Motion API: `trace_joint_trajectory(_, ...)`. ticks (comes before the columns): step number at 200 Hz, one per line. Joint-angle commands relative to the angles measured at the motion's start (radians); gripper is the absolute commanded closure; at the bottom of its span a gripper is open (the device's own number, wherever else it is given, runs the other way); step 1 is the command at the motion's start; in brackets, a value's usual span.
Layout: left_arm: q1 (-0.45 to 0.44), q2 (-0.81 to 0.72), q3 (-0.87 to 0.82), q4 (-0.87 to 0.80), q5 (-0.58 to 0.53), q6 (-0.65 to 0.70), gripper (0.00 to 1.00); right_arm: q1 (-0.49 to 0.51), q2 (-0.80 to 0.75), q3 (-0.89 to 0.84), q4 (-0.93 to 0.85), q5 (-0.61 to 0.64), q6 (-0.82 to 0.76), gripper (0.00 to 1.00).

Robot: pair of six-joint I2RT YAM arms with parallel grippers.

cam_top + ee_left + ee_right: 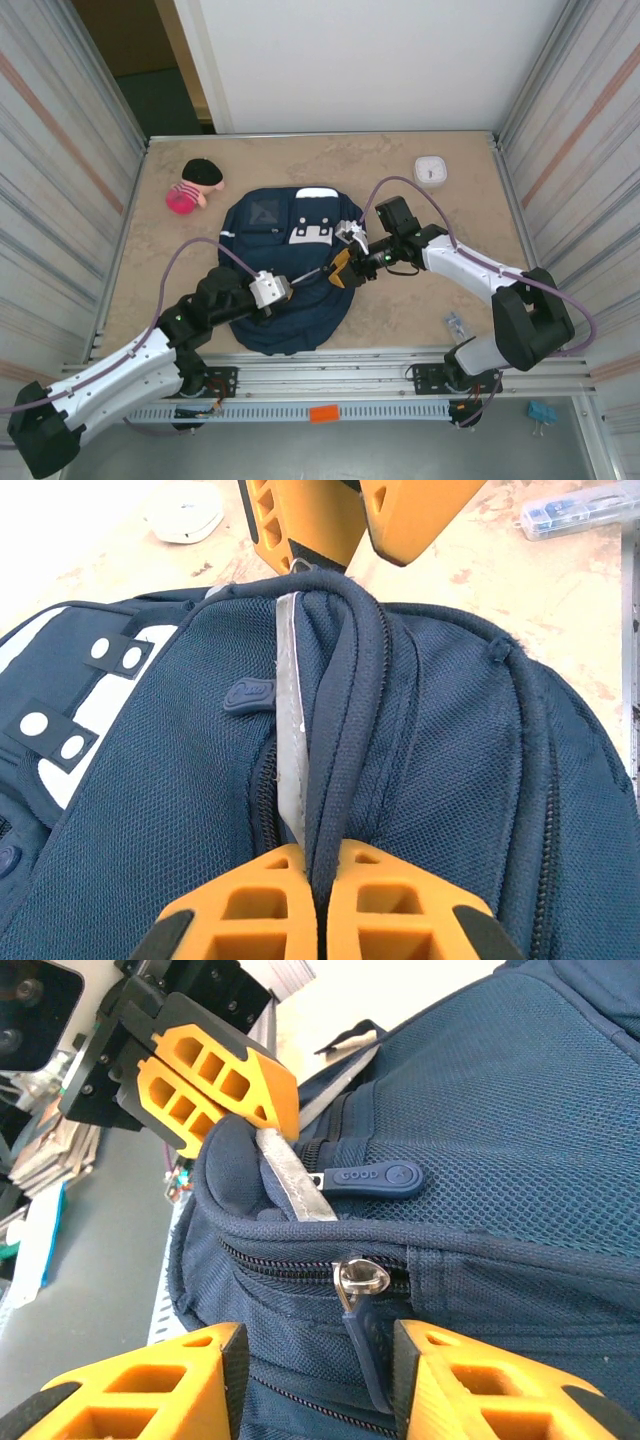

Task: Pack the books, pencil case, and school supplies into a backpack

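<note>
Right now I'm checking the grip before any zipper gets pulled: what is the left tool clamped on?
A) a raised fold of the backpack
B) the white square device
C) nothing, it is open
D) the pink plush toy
A: the left tool is shut on a raised fold of the backpack, with navy fabric squeezed in it.

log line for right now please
left gripper: shut on backpack fold | right gripper: open, straddling zipper pull | clear item: on table
</note>
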Motion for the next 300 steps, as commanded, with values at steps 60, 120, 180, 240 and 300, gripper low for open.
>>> trace_joint_trajectory(60, 0.008, -0.05, 0.007, 0.156, 0.038, -0.029, 1.0, 0.044, 0.073, 0.065, 0.041, 0.007, 0.005, 0.62)
trace_joint_trajectory(120, 0.008, 0.005, 0.039, 0.098, -0.173, -0.049, 1.0, 0.054, -0.033, 0.03, 0.025, 0.098, 0.045, 1.0)
trace_joint_trajectory(180, 0.01, 0.083, 0.096, 0.146, -0.273, -0.138, 1.0, 0.153, -0.1, 0.034, -0.021, 0.268, 0.16, 1.0)
trace_joint_trajectory(240, -0.03, 0.227, 0.159, 0.275, -0.144, -0.223, 0.9, 0.268, -0.12, 0.006, 0.045, 0.45, 0.372, 1.0)
trace_joint_trajectory(300, 0.08, 0.155, 0.251, -0.08, -0.324, -0.525, 0.19, 0.114, -0.234, -0.037, -0.138, 0.651, 0.451, 1.0)
